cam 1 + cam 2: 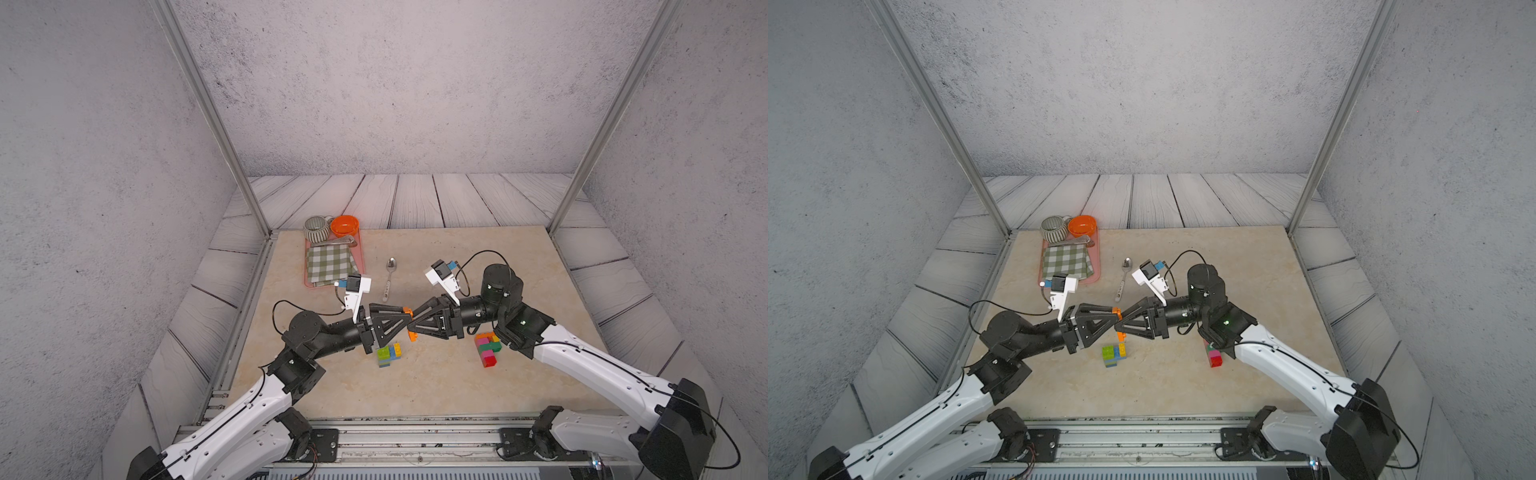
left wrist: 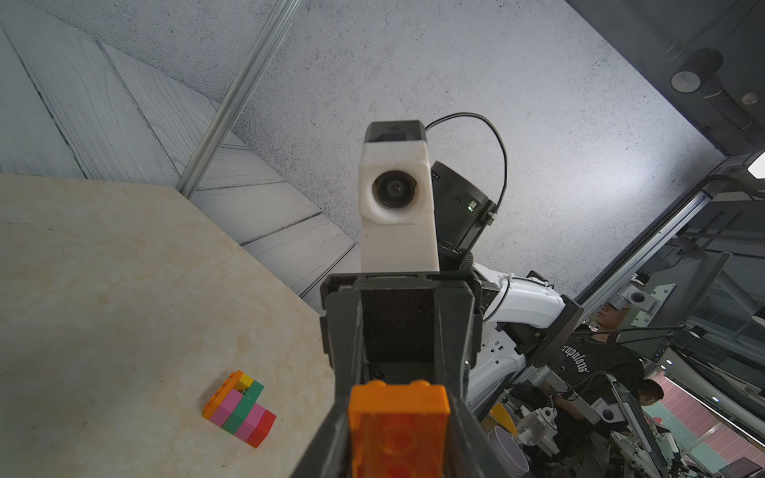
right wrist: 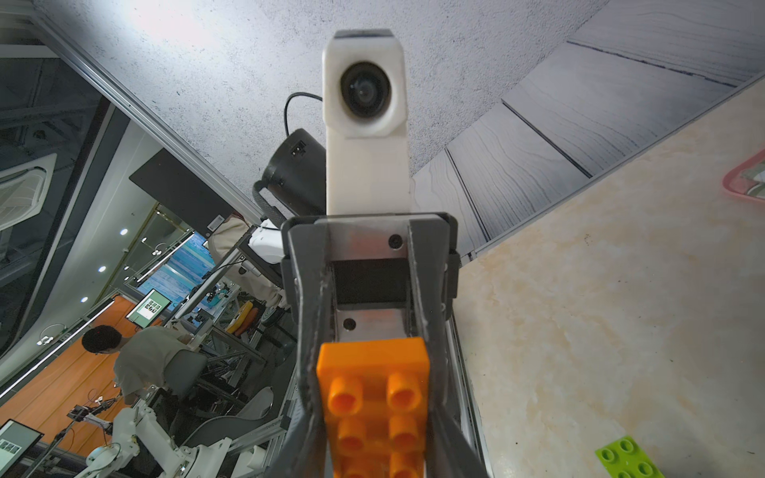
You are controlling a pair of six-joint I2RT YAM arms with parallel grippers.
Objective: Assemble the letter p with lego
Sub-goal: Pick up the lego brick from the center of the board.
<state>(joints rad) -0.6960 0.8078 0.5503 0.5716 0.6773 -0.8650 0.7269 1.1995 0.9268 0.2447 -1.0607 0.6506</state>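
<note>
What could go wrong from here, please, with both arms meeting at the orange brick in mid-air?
The orange brick sits mid-air in the jaws of the left gripper and right gripper; a mistimed release could drop it onto the lime-blue stack close by. Opposed pushing might twist it askew.

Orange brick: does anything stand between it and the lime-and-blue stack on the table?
Nothing visible does. The orange brick, pinched in the air by the left gripper and right gripper, hangs just beyond the stack, with only open space between. The spoon lies farther back, out of the way.
</note>
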